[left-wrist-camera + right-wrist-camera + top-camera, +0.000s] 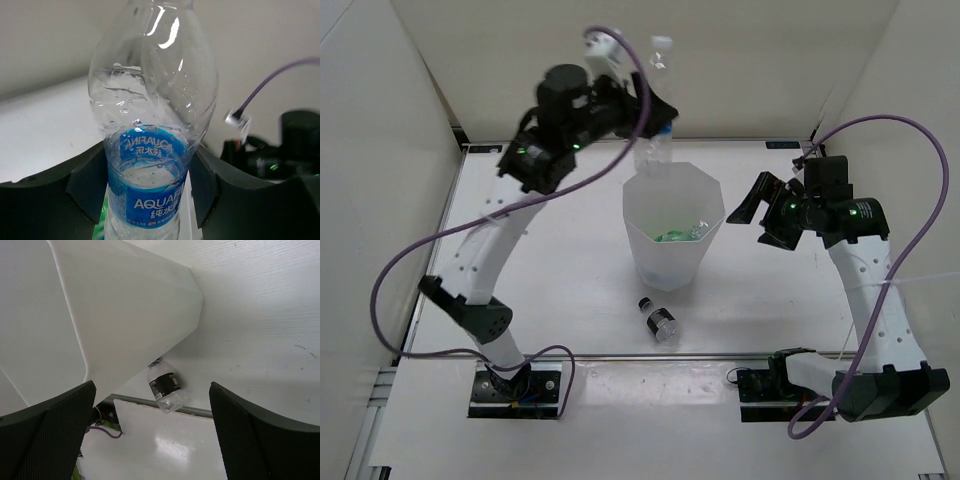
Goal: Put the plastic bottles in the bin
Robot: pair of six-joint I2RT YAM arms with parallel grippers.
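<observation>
My left gripper (656,122) is opening around a clear bottle with a blue label (660,75) that is upright above the far rim of the bin (710,195). In the left wrist view the black fingers (86,184) are on both sides of this bottle (150,150). The bin holds a green bottle (672,237) and a clear one beside it. A short bottle with a dark label (659,321) lies on the table in front of the bin. My right gripper (752,208) is open and empty, right of the bin. Its view shows the bin wall (125,315) and the short bottle (165,385).
White walls enclose the table on the left, back and right. Purple cables loop from both arms. A metal rail (620,355) runs along the near table edge by the arm bases.
</observation>
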